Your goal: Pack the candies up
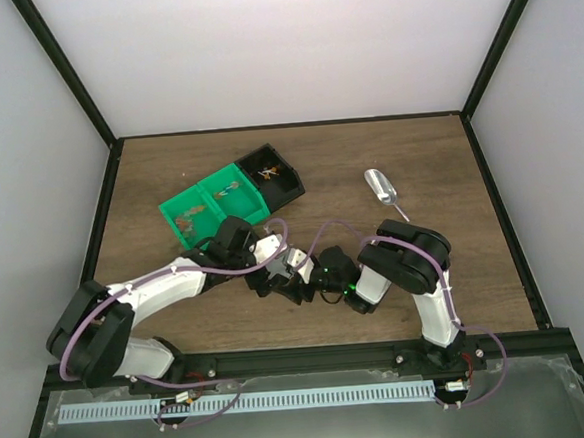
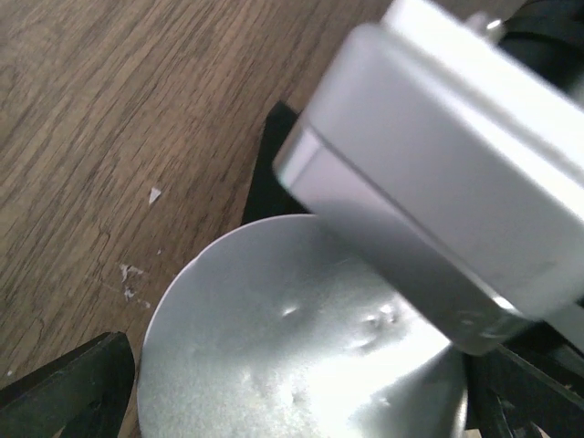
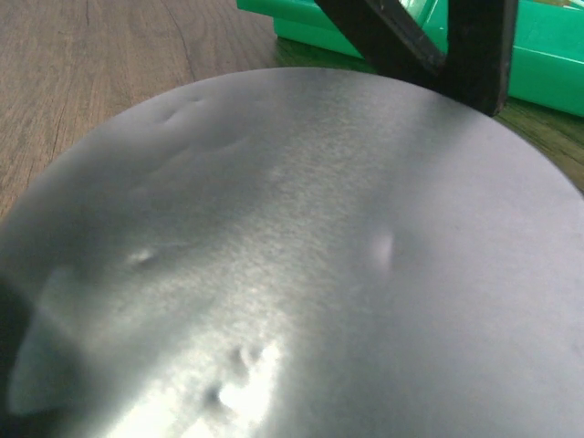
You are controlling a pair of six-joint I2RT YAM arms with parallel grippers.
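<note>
Dotting the green tray [image 1: 198, 196], candies [image 1: 184, 224] look too small to orient.

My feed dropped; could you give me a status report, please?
Left gripper, right gripper at grey lid, grips unconfirmed. Candies in green tray, black bin. Scoop apart, not blocking.

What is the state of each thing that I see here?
Round grey metal lid: between the fingers of the left hand, grip unclear.
Green plastic tray: holds a few small candies.
Black plastic box: open, a few candies inside.
Silver metal scoop: lying free on the wooden table.
</note>
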